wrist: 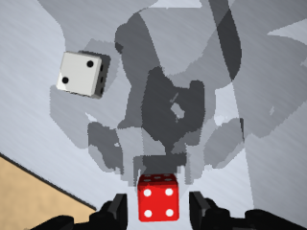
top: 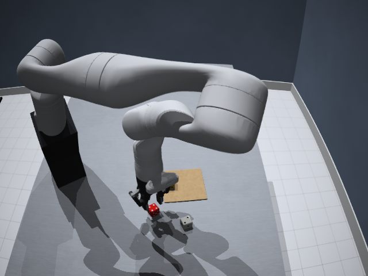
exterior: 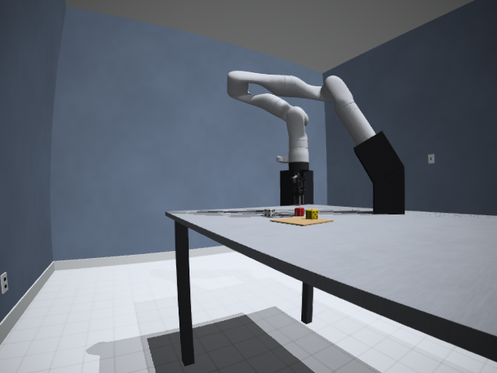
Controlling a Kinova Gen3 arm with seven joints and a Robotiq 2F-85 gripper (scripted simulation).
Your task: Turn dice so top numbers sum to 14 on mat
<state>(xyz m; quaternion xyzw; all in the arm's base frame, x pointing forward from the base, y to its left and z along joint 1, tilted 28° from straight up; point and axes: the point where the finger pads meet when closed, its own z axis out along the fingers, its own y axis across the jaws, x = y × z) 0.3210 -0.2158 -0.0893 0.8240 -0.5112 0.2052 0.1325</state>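
Fingers [top: 153,202] [exterior: 298,200], half open and holding nothing, hover above the four-up red die [top: 153,209] [exterior: 299,211] [wrist: 158,202] on the surface [top: 103,148] [exterior: 361,249] [wrist: 29,120] beside the mat [top: 191,187] [exterior: 293,221] [wrist: 29,201], probably lined up to grasp it.

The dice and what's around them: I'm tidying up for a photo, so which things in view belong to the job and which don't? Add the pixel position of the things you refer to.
Part of the job:
- red die [top: 153,210] [exterior: 299,211] [wrist: 158,203]
- white die [top: 186,222] [exterior: 269,213] [wrist: 80,74]
- yellow die [top: 172,187] [exterior: 311,214]
- mat [top: 191,185] [exterior: 297,221] [wrist: 29,201]
- gripper [top: 153,204] [exterior: 298,203] [wrist: 158,206]

Not part of it:
- wall outlet [exterior: 4,283]
- wall plate [exterior: 431,158]

No loose extras show on the table [top: 243,190] [exterior: 381,249] [wrist: 29,120].
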